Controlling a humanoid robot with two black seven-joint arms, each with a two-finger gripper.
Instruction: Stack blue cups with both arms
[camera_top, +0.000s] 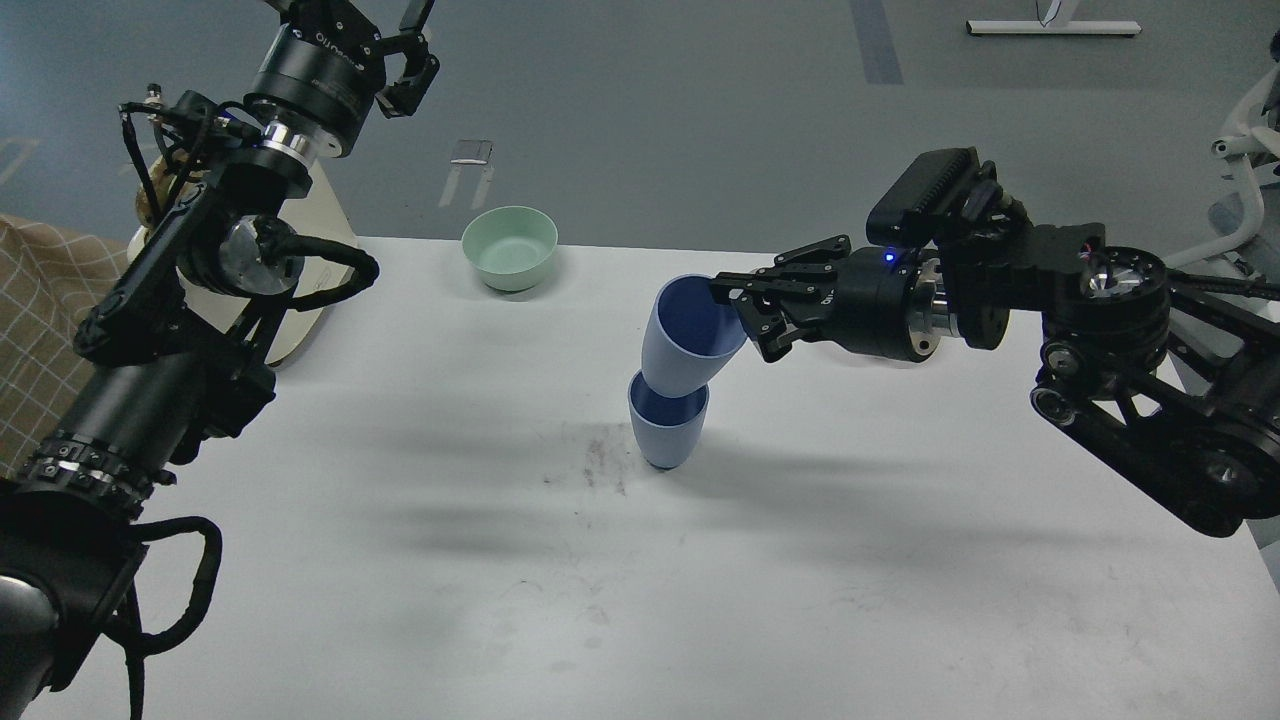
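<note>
1. Tabletop: white surface below both claws, carrying the lower blue cup and the green bowl.
2. Right claw: closed on the rim of the upper blue cup, one finger inside the mouth and one outside. It is by far the nearer claw to the stack.
3. Left claw: raised beyond the tabletop's far left corner, well apart from both cups and holding nothing; its fingers are spread wide.
4. Upper blue cup: hangs down and to the left from the right claw, long axis tilted, mouth leaning toward the claw, base just entering the cup beneath.
5. Lower blue cup: stands upright on the tabletop, below and slightly left of the right claw. Judgement: seating requires the tilted axis to be brought upright before lowering.
6. Green bowl: far left of the right claw, not involved.
</note>
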